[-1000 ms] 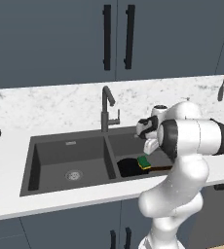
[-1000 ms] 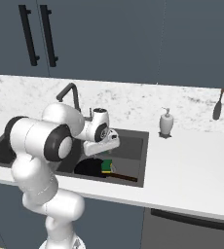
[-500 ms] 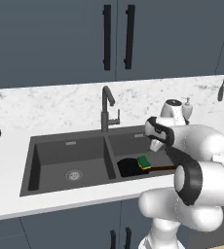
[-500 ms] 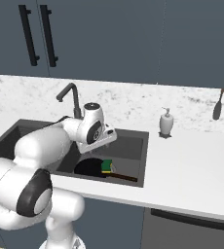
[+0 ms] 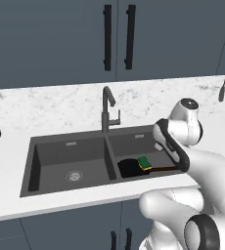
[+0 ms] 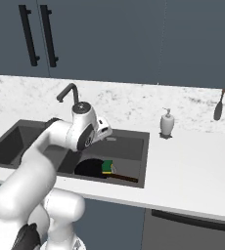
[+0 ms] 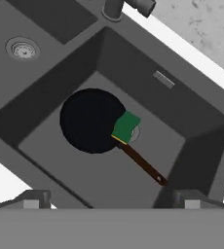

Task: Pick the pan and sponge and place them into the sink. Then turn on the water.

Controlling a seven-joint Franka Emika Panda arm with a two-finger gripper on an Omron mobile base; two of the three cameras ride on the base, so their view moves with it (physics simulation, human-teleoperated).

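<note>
1. The white arm's two-finger gripper (image 7: 112,198) hangs above the right basin of the wide dark grey double-basin sink (image 7: 192,121) with its jaws spread wide and nothing between them (the two dark tips stand far apart at the bottom of the hand view).
2. The small round black frying pan (image 7: 90,120) lies flat on the floor of that basin, below the gripper and well apart from it; its long thin dark brown handle (image 7: 142,163) runs from the pan back toward the fingertips.
3. The small rectangular sponge (image 7: 126,127), green on top with a yellow edge, rests on the pan's rim where the handle joins, also below the gripper and not touching it.
4. The tall dark grey angular faucet (image 5: 107,110) stands beyond the gripper, behind the sink's divider.
5. A white soap dispenser (image 6: 167,122) stands on the white speckled counter (image 6: 197,156), to the right of the gripper, past the sink's edge.
</note>
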